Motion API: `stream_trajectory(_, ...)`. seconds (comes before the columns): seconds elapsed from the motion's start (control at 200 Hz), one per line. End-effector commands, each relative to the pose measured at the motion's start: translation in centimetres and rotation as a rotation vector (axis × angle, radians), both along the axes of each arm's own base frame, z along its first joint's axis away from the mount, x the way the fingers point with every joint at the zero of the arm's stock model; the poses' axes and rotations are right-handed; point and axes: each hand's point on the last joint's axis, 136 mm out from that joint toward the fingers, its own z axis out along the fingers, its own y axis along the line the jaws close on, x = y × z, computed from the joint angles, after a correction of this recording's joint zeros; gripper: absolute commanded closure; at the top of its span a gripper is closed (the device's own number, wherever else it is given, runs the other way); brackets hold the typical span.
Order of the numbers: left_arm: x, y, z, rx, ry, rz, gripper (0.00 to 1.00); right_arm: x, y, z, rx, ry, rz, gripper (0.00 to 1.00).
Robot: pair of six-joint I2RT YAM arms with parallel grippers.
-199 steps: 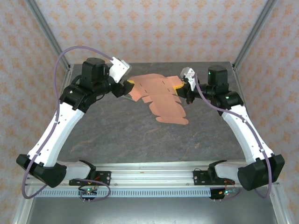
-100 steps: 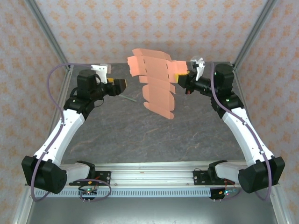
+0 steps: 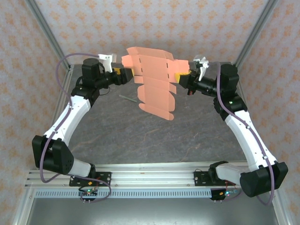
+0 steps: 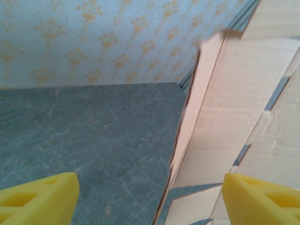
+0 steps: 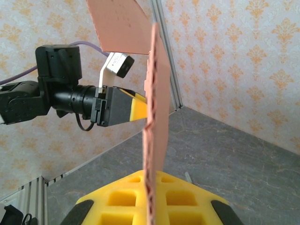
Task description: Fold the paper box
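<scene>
The paper box [image 3: 154, 86] is a flat salmon-orange die-cut sheet hanging upright in the air above the back of the table. My right gripper [image 3: 181, 77] is shut on its right edge. In the right wrist view the sheet [image 5: 154, 117] stands edge-on, pinched between the yellow fingers of the right gripper [image 5: 152, 199]. My left gripper [image 3: 130, 74] is at the sheet's upper left edge, open. In the left wrist view the left gripper [image 4: 150, 199] has its fingers wide apart, with the sheet's edge [image 4: 197, 122] in the gap and touching neither.
A thin grey stick [image 3: 127, 98] lies on the dark stone-patterned table [image 3: 140, 136] below the sheet's left side. Patterned walls and metal frame posts [image 3: 47, 35] close in the back and sides. The left gripper's black body [image 5: 112, 105] shows beyond the sheet in the right wrist view.
The right gripper lifted the sheet higher and turned it upright. The left gripper opened, drew away to the left, then rose back to the sheet's upper left edge.
</scene>
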Motion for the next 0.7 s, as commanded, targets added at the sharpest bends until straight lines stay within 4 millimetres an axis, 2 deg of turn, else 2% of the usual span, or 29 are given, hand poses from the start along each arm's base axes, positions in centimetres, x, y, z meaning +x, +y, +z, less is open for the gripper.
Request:
stream_trajectory(0.0,-0.1,-0.6,3.5,-0.031,-0.113,-0.067,0.19,-1.8,-0.1,3.8,0.031,-0.121,0.039,1.0)
stream_trajectory(0.12,0.2,-1.0,3.9,-0.038,-0.142,-0.101,0.21,-1.9,0.0,4.0,0.033,-0.12,0.049,1.0)
stream_trajectory(0.245,0.3,-1.6,4.1,-0.042,-0.158,-0.139,0.27,-2.0,0.0,4.2,0.035,-0.121,0.048,1.0)
stream_trajectory(0.52,-0.7,-1.9,5.0,-0.021,-0.21,-0.179,0.69,-1.4,-0.3,3.6,0.005,-0.113,0.012,1.0)
stream_trajectory(0.696,-1.8,-1.7,4.9,0.033,-0.23,-0.195,0.89,0.1,-1.1,2.0,-0.037,-0.065,-0.072,1.0)
